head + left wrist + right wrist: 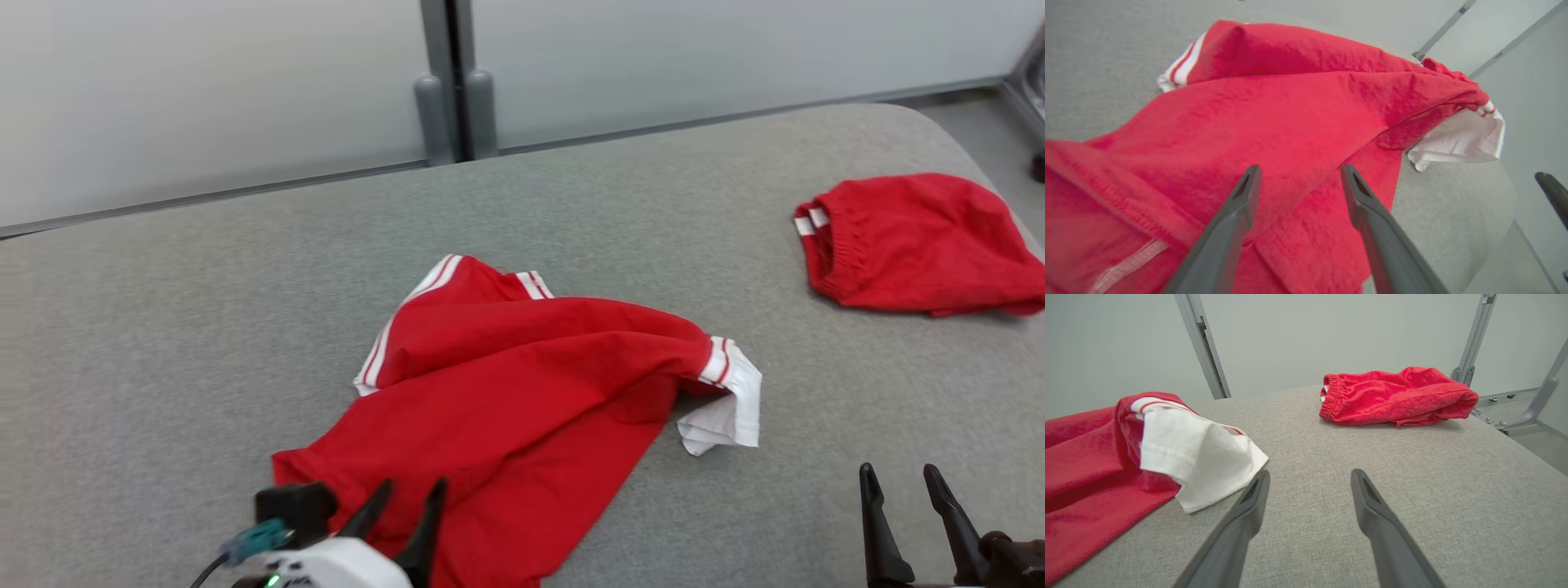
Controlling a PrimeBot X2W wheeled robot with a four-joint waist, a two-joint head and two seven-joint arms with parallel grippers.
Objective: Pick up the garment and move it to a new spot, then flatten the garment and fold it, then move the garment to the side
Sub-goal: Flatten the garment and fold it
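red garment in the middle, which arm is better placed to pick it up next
Left, probably. The left gripper is open with its fingers over the near part of the red garment, while the right gripper, also open, sits over bare grey surface.

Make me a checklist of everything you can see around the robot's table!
Surface: grey cloth-covered table, rounded far corner.
Job's things: red shirt with white trim, crumpled mid-table.
Clutter: red shorts, bunched at far right.
Grippers: left gripper open over the shirt's near part; right gripper open over bare table.
Cables: one dark cable by the left wrist.
Surroundings: pale wall panels, grey posts.
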